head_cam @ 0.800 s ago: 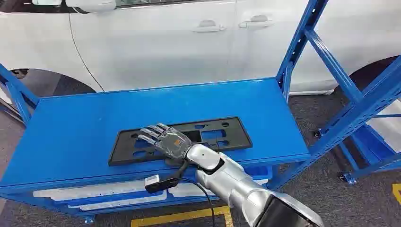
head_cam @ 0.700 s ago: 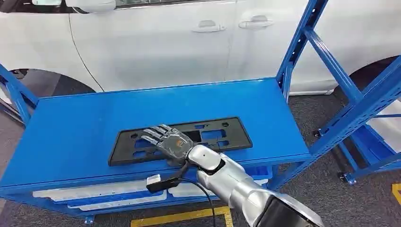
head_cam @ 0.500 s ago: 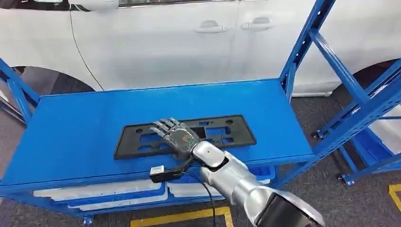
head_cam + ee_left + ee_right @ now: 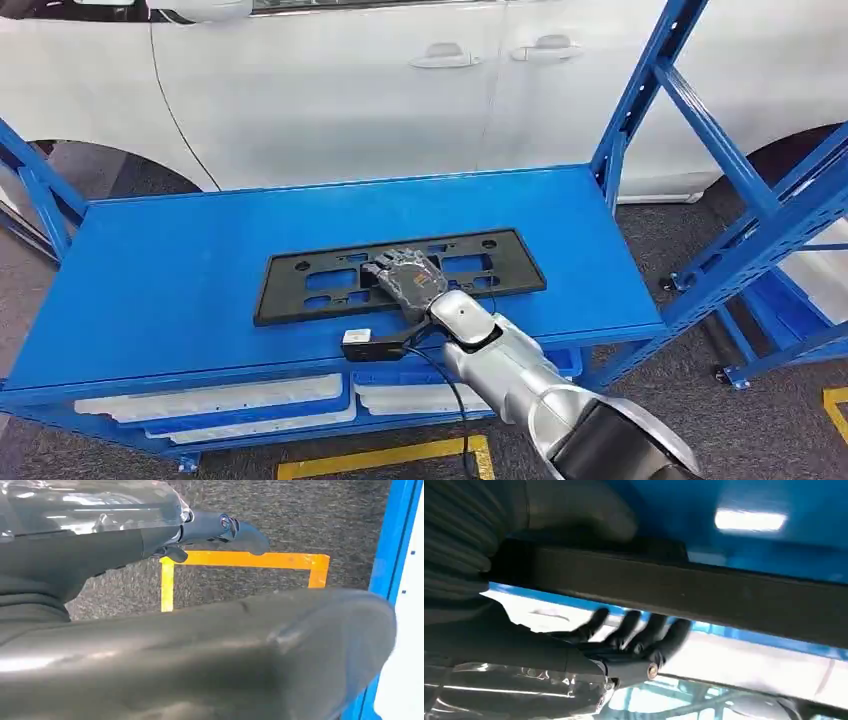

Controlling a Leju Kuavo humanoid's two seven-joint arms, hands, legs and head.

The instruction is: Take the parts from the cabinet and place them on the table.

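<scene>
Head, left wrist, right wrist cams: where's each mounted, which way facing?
Head: high on the body, facing forward and down at the blue shelf, black plate and white car; right hand on the plate.
Left wrist: faces the floor.
Right wrist: behind the right hand, close along the plate's edge.
Shared: head and right wrist show plate and hand.

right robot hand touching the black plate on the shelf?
Touching. In the right wrist view the right robot hand has its thumb on one face of the black plate and its fingers against the other.

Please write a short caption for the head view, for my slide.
Robot's right hand rests on a black plastic part lying flat on the blue table beside a white car.
</scene>
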